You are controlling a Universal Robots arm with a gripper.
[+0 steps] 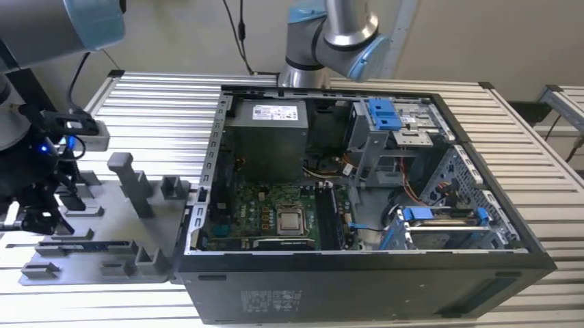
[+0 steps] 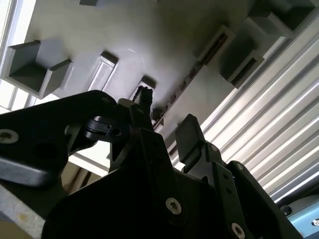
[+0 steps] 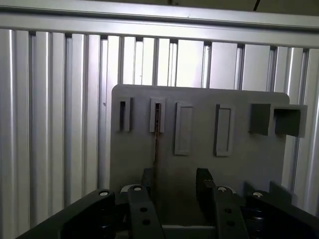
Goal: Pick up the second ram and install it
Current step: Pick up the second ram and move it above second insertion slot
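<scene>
Pincer [image 3: 175, 181] agape over second ram [image 3: 156, 130], edge-up in grey holder [image 3: 241, 162].

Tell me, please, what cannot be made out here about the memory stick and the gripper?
Memory stick: seen edge-on in the grey holder in the first wrist view, so its chips are hidden.
Open gripper: its own fingers block the second wrist view, so contact with the stick is unclear.
Computer: its memory slots are too small and dark in the exterior view.
</scene>
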